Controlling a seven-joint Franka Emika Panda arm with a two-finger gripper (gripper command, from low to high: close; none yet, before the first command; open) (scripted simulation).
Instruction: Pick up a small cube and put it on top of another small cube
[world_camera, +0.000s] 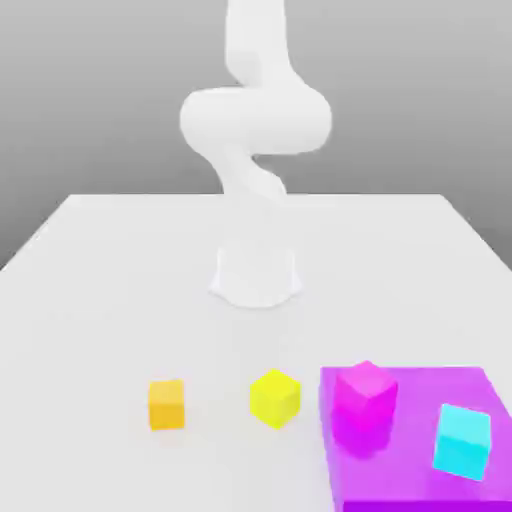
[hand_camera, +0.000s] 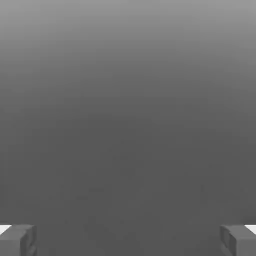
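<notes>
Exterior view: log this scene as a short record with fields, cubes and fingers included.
surface: white table
arm: white, rising at the far middle of the table
orange cube: small, on the table toward the exterior view's left
yellow cube: small, on the table beside the orange one, apart from it
purple platform: flat, at the exterior view's right
magenta cube: larger, on the platform
cyan cube: larger, on the platform, nearer the right edge
fingers: wide apart, nothing between them
stacking: not yet done
</notes>
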